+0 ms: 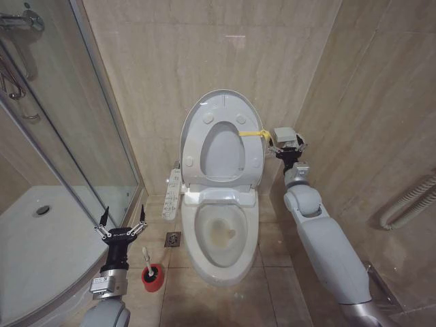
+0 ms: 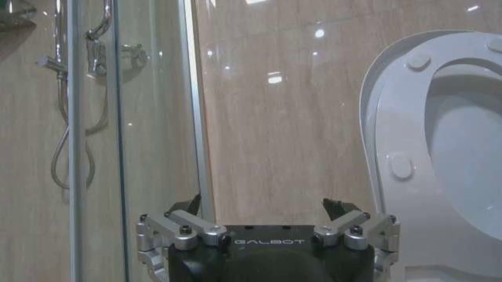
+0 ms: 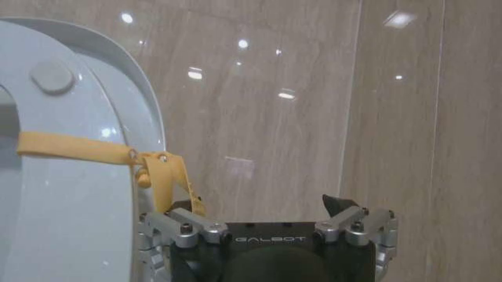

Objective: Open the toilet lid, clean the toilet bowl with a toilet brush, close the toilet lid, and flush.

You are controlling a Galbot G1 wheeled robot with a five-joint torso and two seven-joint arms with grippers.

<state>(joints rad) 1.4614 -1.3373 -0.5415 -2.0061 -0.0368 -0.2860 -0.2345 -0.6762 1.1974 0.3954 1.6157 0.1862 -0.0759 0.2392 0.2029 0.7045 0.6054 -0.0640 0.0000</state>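
The toilet lid point(image 1: 227, 99) stands raised against the wall, with the ring seat point(image 1: 202, 136) up in front of it and a yellow strap point(image 1: 253, 133) on the seat's right side. Below, the toilet bowl point(image 1: 221, 235) lies uncovered, with a yellowish stain inside. The toilet brush point(image 1: 146, 259) stands in its red cup holder point(image 1: 152, 279) on the floor left of the bowl. My left gripper point(image 1: 122, 220) hovers open just left of and above the brush. My right gripper point(image 1: 289, 147) is open beside the strap point(image 3: 161, 175), whose loop hangs by one finger point(image 3: 182, 207).
A white control panel point(image 1: 172, 194) runs along the toilet's left side, with a floor drain point(image 1: 172, 239) beneath it. A glass shower enclosure point(image 1: 68, 136) and its tray point(image 1: 41, 245) close off the left. Tiled walls stand behind and to the right, where a hose point(image 1: 409, 201) hangs.
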